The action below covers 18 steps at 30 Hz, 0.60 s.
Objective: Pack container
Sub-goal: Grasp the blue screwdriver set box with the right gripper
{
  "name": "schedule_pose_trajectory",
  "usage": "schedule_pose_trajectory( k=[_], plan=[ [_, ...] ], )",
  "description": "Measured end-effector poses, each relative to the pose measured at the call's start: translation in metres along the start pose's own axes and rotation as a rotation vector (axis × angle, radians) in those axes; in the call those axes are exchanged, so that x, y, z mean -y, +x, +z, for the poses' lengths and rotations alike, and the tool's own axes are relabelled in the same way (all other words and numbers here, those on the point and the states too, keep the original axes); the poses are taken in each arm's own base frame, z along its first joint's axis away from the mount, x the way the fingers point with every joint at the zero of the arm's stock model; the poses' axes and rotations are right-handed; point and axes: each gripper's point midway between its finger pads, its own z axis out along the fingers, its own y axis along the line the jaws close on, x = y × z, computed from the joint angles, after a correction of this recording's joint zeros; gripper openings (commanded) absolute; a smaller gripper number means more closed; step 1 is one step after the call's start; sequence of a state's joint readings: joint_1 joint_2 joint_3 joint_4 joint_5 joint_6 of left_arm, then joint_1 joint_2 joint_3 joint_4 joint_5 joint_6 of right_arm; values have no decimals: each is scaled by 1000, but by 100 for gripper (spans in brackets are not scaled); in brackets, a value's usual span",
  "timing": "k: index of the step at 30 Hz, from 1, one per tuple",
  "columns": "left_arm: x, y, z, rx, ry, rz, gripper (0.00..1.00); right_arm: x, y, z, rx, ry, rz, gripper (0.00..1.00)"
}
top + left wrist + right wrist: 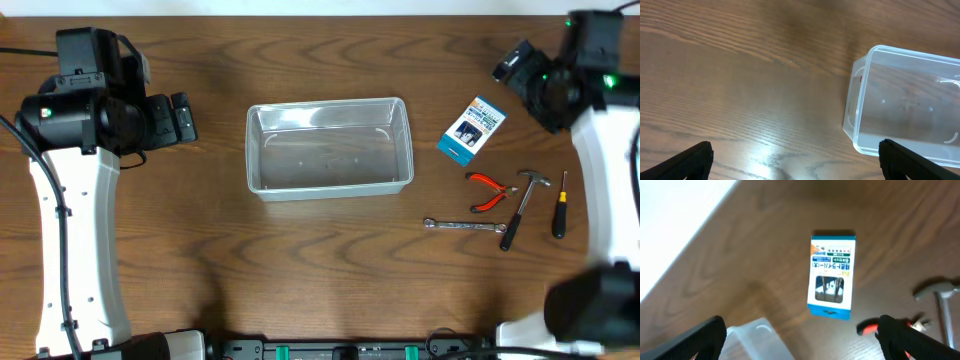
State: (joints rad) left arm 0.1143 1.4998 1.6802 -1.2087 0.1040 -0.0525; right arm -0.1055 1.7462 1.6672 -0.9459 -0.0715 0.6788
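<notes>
One container [330, 160], one blue packet [472, 130] and four hand tools [488, 192] are counted on wood-grain bench [300, 260]; left jaws and right jaws are seen released, empty

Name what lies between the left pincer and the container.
Nothing: bare table separates the left pincer from the container, per the overhead view.

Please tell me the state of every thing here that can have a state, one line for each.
container, upright, no lid, empty
left claw, open, holding nothing
right claw, open, holding nothing
blue packet, lying flat on the table, outside the container
pliers, on the table, handles apart
hammer, lying on the table
wrench, lying on the table
screwdriver, lying on the table
</notes>
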Motion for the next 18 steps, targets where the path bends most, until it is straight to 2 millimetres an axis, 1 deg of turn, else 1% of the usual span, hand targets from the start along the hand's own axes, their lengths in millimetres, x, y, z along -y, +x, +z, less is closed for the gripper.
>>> schedule_pose_trajectory(
  k=[2, 5, 8, 10, 13, 18],
  plan=[
    [0, 0, 0, 0, -1, 0, 98, 1, 0, 20, -65, 48, 5, 99],
    [0, 0, 0, 0, -3, 0, 98, -1, -5, 47, -130, 97, 4, 99],
    [-1, 0, 0, 0, -3, 0, 98, -2, -9, 69, -163, 122, 0, 99],
    [-1, 0, 0, 0, -3, 0, 98, 0, -8, 81, -185, 138, -3, 99],
    [-1, 0, 0, 0, -3, 0, 98, 9, 2, 102, -237, 177, -6, 99],
    [-1, 0, 0, 0, -3, 0, 98, 35, 29, 144, -353, 265, -3, 99]
  ],
)
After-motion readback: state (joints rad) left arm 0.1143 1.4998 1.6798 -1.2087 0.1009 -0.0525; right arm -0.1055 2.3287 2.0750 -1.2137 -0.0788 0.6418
